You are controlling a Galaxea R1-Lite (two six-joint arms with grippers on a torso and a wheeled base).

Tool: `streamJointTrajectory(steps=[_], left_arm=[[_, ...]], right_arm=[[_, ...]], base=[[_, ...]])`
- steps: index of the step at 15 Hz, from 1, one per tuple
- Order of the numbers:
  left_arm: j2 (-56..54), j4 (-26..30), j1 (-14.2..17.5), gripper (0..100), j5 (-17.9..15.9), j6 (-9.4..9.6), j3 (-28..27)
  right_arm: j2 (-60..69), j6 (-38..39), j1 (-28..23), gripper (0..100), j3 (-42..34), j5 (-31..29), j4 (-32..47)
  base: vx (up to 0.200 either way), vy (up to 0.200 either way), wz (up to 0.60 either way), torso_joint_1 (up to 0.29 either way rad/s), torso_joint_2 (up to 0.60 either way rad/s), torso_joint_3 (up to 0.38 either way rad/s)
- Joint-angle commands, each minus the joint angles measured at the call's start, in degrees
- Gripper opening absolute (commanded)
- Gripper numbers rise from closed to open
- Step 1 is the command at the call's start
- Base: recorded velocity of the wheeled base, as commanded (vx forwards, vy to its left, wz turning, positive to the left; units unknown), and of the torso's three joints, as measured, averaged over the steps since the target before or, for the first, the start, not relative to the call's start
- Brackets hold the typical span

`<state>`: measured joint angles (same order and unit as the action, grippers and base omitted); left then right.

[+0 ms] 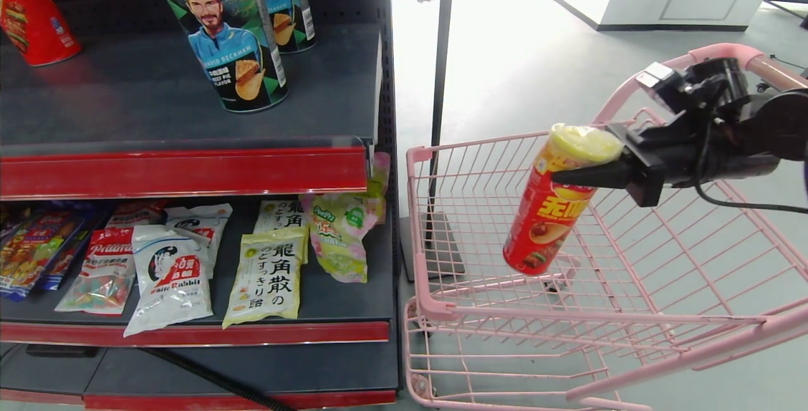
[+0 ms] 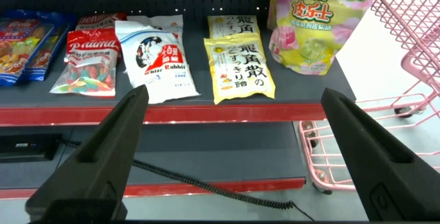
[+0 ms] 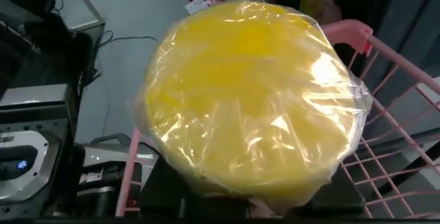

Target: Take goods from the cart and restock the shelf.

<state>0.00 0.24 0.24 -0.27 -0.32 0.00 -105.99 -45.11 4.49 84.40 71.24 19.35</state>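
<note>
Grey shop floor (image 1: 536, 51), dark shelf (image 1: 126, 101) on the left, pink cart (image 1: 442, 146) on the right. Head view: right gripper (image 1: 600, 152) clamps the red chip can (image 1: 549, 209) just under its yellow lid (image 1: 584, 142), and the can hangs tilted above the cart basket. To do the step well, carry it left to the upper board beside the dark cans (image 1: 233, 38) and set it upright before release (top-only grip, may swing). Left wrist view: left gripper (image 2: 235, 93) spread wide, nothing held, facing snack bags (image 2: 240, 59) on the lower board. Right wrist view: film-wrapped yellow lid (image 3: 251, 93) close up, cart bars behind.
</note>
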Motion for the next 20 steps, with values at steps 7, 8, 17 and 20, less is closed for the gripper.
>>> streamJointTrajectory(steps=[7, 8, 17, 20], left_arm=[[0.1, 0.0, 0.0, 100, 0.0, -0.03, 0.0], [0.1, 0.0, 0.0, 100, 0.0, -0.03, 0.0], [0.1, 0.0, 0.0, 100, 0.0, -0.03, 0.0], [0.1, 0.0, 0.0, 100, 0.0, -0.03, 0.0]], right_arm=[[19.8, 14.8, 4.3, 0, 3.2, -3.0, 0.3], [20.8, 15.7, 4.3, 0, 3.2, -3.6, 0.3], [33.7, 21.1, 14.3, 0, -9.8, -14.9, -0.4], [32.4, 21.3, 15.6, 0, -10.9, -15.2, -2.3]], base=[[0.0, 0.0, 0.0, 0.0, 0.0, 0.0], [0.0, 0.0, 0.0, 0.0, 0.0, 0.0], [0.0, 0.0, 0.0, 0.0, 0.0, 0.0], [0.0, 0.0, 0.0, 0.0, 0.0, 0.0]])
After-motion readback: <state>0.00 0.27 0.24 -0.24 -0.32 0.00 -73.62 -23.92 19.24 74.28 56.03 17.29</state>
